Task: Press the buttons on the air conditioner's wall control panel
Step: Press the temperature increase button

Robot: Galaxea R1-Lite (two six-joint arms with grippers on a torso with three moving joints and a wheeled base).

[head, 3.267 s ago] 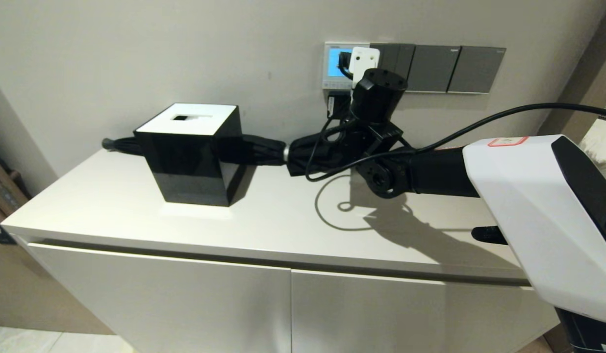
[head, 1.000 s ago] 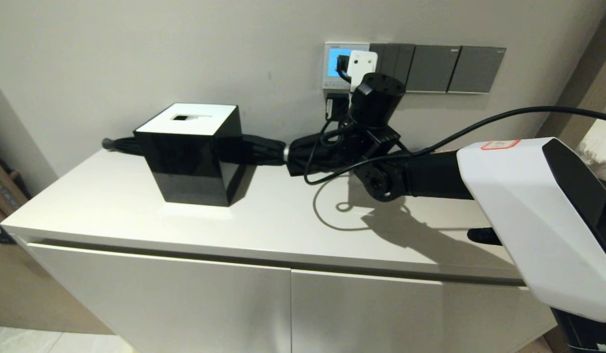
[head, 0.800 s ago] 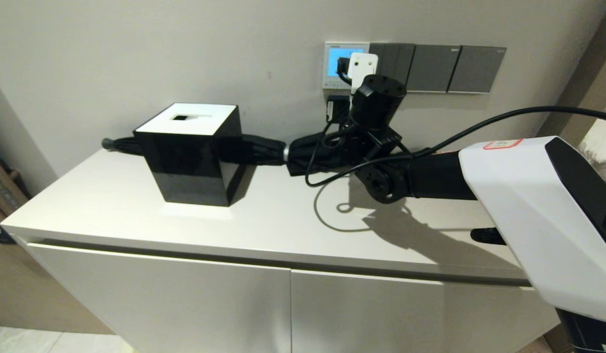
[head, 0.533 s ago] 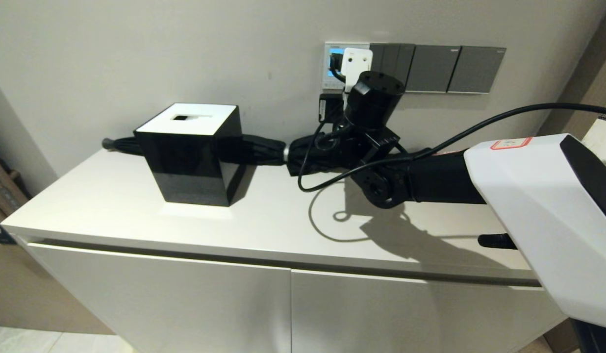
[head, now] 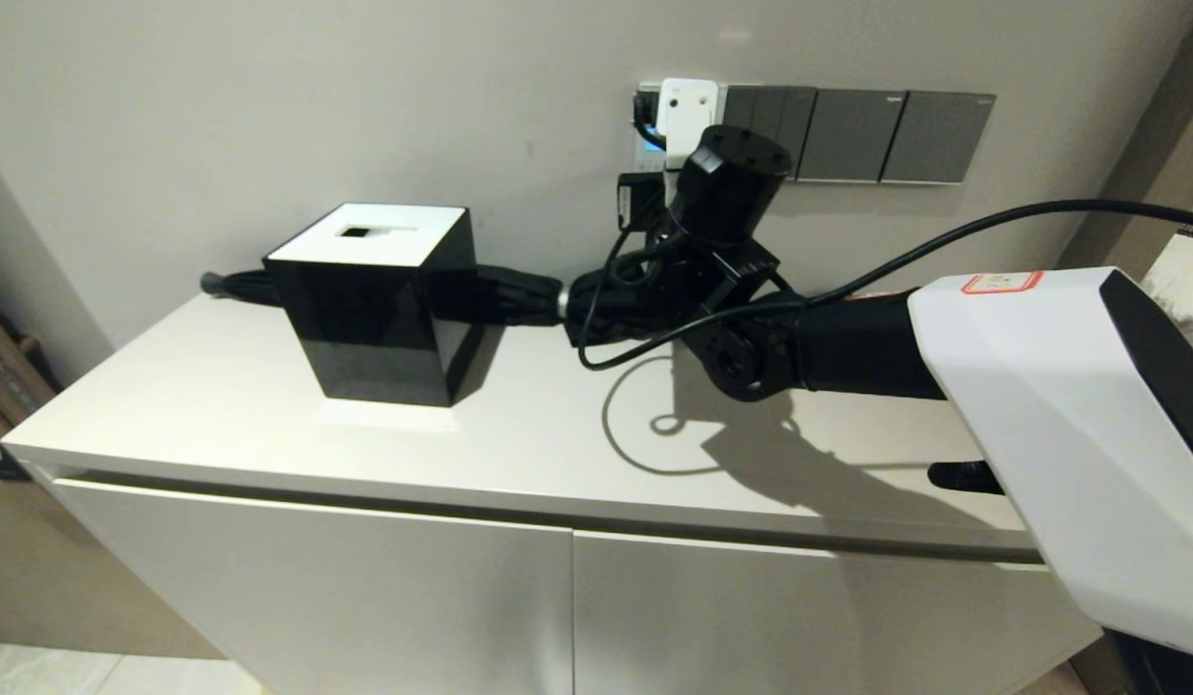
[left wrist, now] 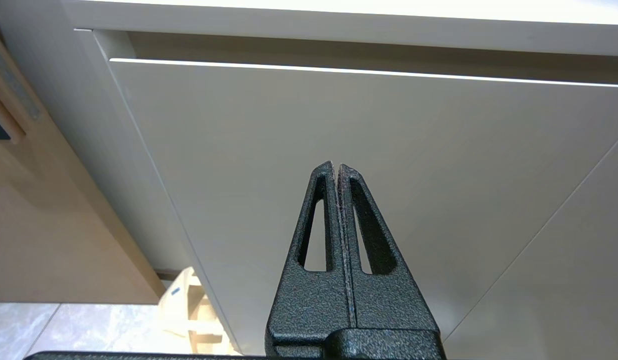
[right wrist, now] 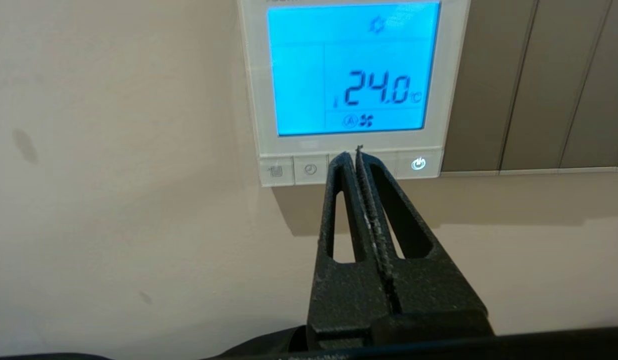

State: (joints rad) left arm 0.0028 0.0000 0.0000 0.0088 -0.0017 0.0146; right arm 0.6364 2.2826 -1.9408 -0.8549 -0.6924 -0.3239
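The air conditioner's wall control panel [right wrist: 354, 145] is white-framed, and its screen [right wrist: 351, 70] is lit blue and reads 24.0. The buttons run along its bottom edge: a menu button [right wrist: 275, 171], a clock button [right wrist: 310, 170] and a lit power button [right wrist: 418, 164]. My right gripper [right wrist: 351, 152] is shut and empty. Its tips lie over the middle of the button strip and hide the buttons there. In the head view my right wrist [head: 732, 183] covers nearly all of the panel. My left gripper [left wrist: 336, 165] is shut and empty, parked low in front of a cabinet door [left wrist: 339, 115].
Dark grey switch plates [head: 886, 135] sit just right of the panel. On the white cabinet top [head: 461, 425] stand a black tissue box [head: 374, 299] and a folded black umbrella [head: 519, 290] against the wall. A black cable [head: 596, 338] loops under my right wrist.
My right wrist has moved left and slightly up along the wall, and now hides nearly all of the blue screen in the head view. The gripper stays shut.
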